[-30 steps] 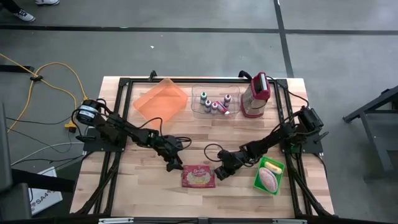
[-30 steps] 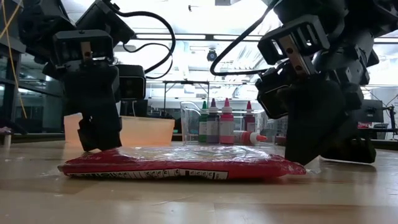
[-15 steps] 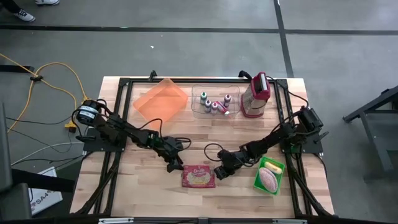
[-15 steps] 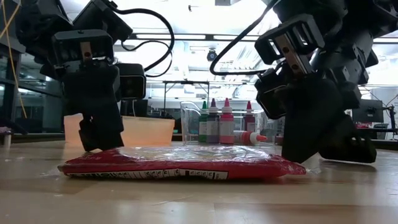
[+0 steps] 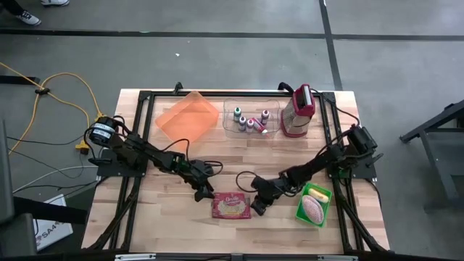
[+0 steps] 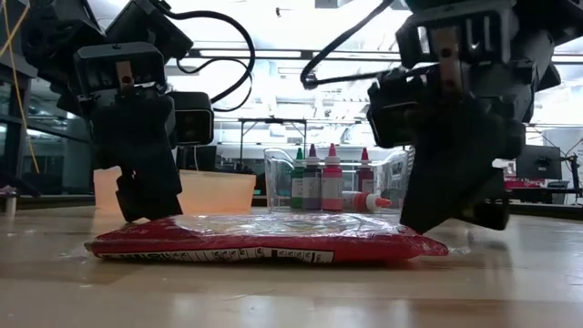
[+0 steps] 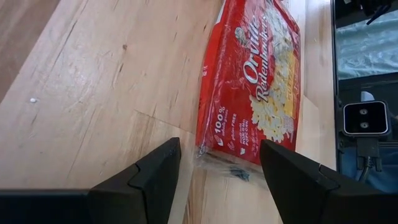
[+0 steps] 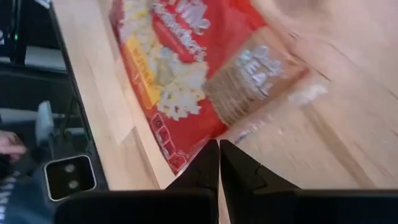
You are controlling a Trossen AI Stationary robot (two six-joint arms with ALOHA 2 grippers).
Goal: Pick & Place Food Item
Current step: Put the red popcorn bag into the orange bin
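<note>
A red popcorn packet (image 5: 232, 206) lies flat on the wooden table near its front edge, and shows side-on in the low view (image 6: 264, 241). My left gripper (image 5: 204, 194) stands open at the packet's left end. Its two fingers (image 7: 155, 177) spread on either side of the packet's clear sealed corner (image 7: 225, 163), apart from it. My right gripper (image 5: 255, 208) is shut, slanting down, with its tips (image 8: 219, 144) at the packet's right edge (image 8: 186, 163). My right gripper's shut fingertips (image 6: 421, 223) come slanting down from the table's right at the packet's right end (image 6: 428, 244). Whether they touch the packet, I cannot tell. The packet lies flat on the table.
A green container (image 5: 304, 210) holding a pink food item (image 5: 314, 206) sits right of the packet. Along the far edge stand an orange tray (image 5: 187, 116), a clear bin (image 5: 230, 125) of small bottles and a red-and-white appliance (image 5: 299, 112). A black frame borders the table.
My right gripper has rolled about its own axis, staying shut, and its tips have edged closer to the packet's right end. The left gripper and the packet have kept still.
</note>
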